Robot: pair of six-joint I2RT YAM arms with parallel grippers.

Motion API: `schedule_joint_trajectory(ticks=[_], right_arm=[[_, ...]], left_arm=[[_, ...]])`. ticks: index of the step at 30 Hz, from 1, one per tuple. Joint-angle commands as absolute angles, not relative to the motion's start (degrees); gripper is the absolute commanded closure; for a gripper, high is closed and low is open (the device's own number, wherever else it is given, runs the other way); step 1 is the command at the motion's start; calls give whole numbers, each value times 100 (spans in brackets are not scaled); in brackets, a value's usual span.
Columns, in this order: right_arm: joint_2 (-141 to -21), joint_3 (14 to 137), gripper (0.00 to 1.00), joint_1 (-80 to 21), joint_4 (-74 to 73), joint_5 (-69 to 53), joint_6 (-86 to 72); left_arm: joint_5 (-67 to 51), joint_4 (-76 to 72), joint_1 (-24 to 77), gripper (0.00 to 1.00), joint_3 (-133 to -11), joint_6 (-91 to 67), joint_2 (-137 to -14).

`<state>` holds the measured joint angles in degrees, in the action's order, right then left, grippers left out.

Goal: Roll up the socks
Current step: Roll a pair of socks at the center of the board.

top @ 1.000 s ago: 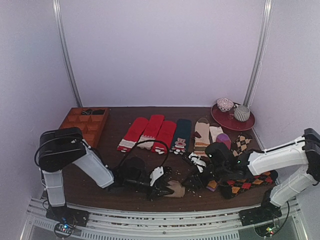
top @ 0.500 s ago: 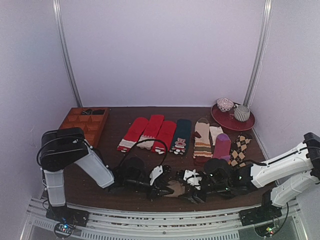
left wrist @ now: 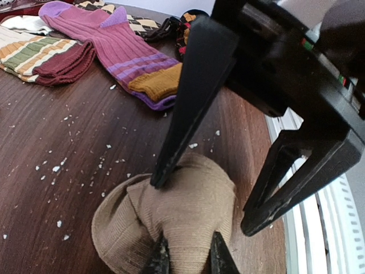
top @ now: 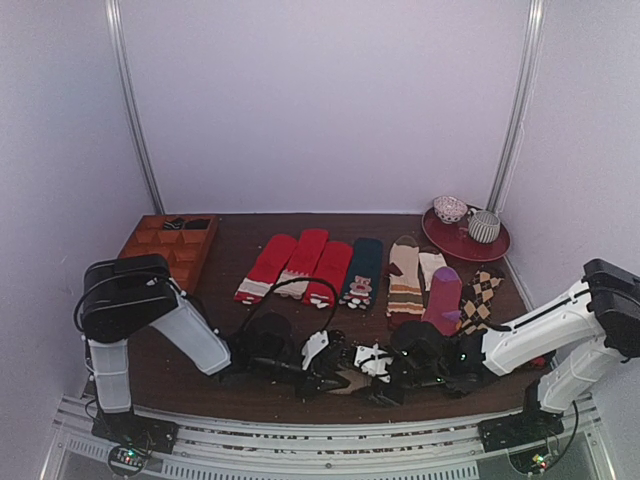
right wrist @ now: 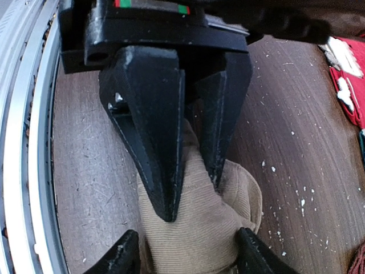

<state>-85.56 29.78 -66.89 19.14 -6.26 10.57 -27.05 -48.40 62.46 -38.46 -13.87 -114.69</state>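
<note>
Now | socks (left wrist: 188,211): tan bundle on tabletop (left wrist: 57,142), near front edge, between both arms | left claw (left wrist: 191,260): nearly closed, pinching socks | right claw (right wrist: 188,251): half-open, astride socks from opposite side

Soft, diffuse light; the near fingertips (left wrist: 161,258) of the left gripper (left wrist: 188,260) are blurred, the socks (left wrist: 182,214) just ahead sharp, the overhead view grainy.

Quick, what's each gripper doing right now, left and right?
Left gripper: shut on the tan-brown knit sock bundle.
Right gripper: open, jaws straddling the same bundle.
</note>
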Motion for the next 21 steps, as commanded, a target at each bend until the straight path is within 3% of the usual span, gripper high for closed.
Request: schedule_joint_trajectory(ticks=[1, 6, 11, 14, 17, 19, 21], right_arm=[[-8807, 3147, 45, -6740, 1801, -665, 983], [-9016, 3235, 60, -6741, 1532, -743, 715], [-9195, 3223, 75, -6744, 1331, -785, 346], [-9310, 3184, 78, -6740, 1316, -899, 148], [-9430, 3180, 78, -6739, 1250, -1080, 11], [-9513, 3218, 78, -6725, 1152, -1268, -45], [-9616, 3341, 78, -6694, 984, -1489, -62]], left_arm=[[-2409, -2505, 6293, 96, -3568, -1345, -12119], [-2344, -2496, 6293, 94, -3594, -1312, -12113], [-2207, -2698, 6293, 83, -3537, -1250, -11914], [-1929, -2826, 6293, 70, -3492, -1050, -11567], [-1456, -2846, 6293, 66, -3470, -729, -11031], [-1231, -2853, 6293, 56, -3440, -476, -10655], [-1006, -2871, 6293, 53, -3340, -200, -10265]])
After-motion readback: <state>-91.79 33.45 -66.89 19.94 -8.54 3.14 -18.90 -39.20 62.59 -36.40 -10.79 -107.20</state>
